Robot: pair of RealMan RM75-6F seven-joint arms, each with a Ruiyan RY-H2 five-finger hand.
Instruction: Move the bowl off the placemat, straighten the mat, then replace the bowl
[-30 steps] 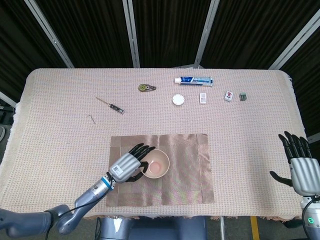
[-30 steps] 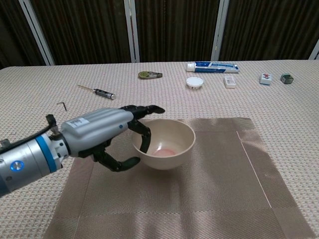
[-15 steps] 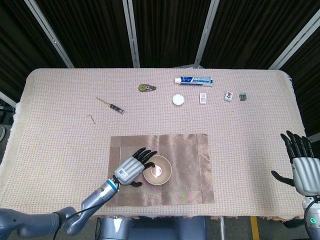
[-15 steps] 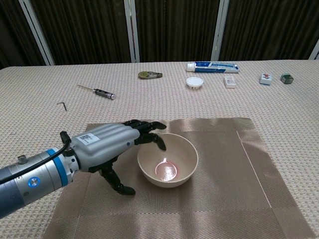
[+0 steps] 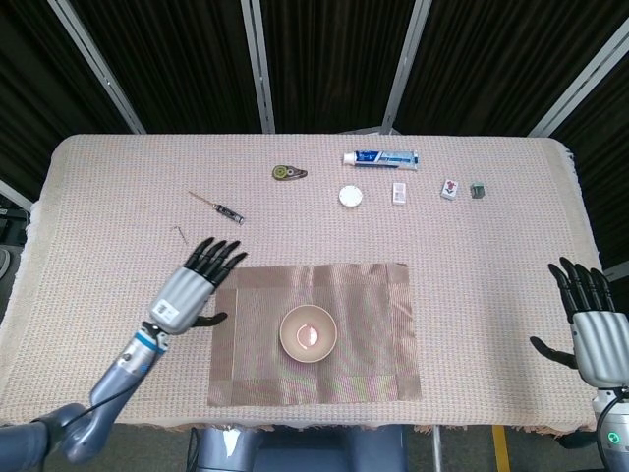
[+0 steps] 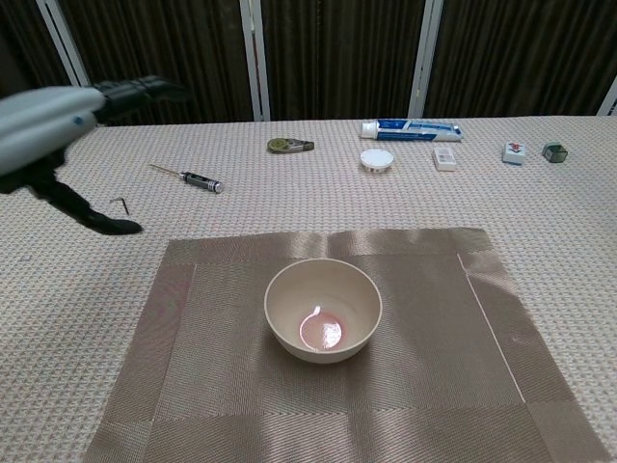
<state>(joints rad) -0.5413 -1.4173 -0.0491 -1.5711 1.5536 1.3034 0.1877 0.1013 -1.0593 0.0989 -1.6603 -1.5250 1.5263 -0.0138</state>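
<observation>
A cream bowl stands upright near the middle of the brown woven placemat, which lies square to the table's front edge. My left hand hovers open, fingers spread, off the mat's left edge and apart from the bowl. At the table's right front corner, my right hand is open with its fingers pointing level toward the back, holding nothing; the chest view does not show it.
Toward the back of the table lie a small screwdriver, a hex key, a tape measure, a toothpaste tube, a white lid and some small boxes.
My left hand set the bowl down on the mat, let go of it, and drew away up and to the left. The right hand has barely moved.
</observation>
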